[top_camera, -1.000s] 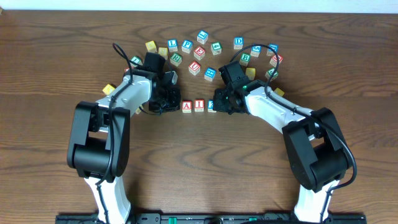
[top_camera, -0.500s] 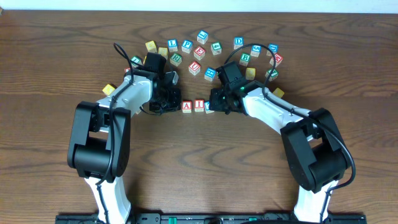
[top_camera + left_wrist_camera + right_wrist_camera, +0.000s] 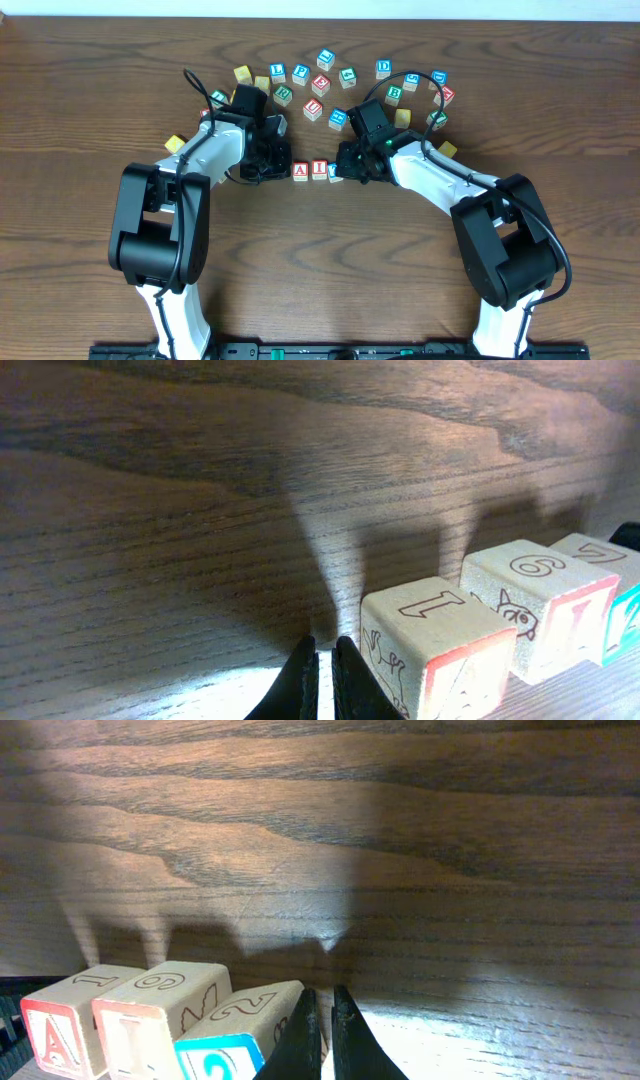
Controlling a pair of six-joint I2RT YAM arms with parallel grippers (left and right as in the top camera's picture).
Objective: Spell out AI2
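The 2 block [image 3: 245, 1020], judged light, rigid wood, is best taken across opposite flat faces. The left pincer [image 3: 326, 652] and right pincer [image 3: 326, 1002] are clenched empty.

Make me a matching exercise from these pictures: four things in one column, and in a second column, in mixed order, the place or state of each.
Things
1. A block
2. I block
3. 2 block
4. left tool

Places and states
a. middle of the row
b. shut, holding nothing
c. right end of the row, blue face
d. left end of the row, red letter

Pairs: 1-d, 2-a, 3-c, 4-b
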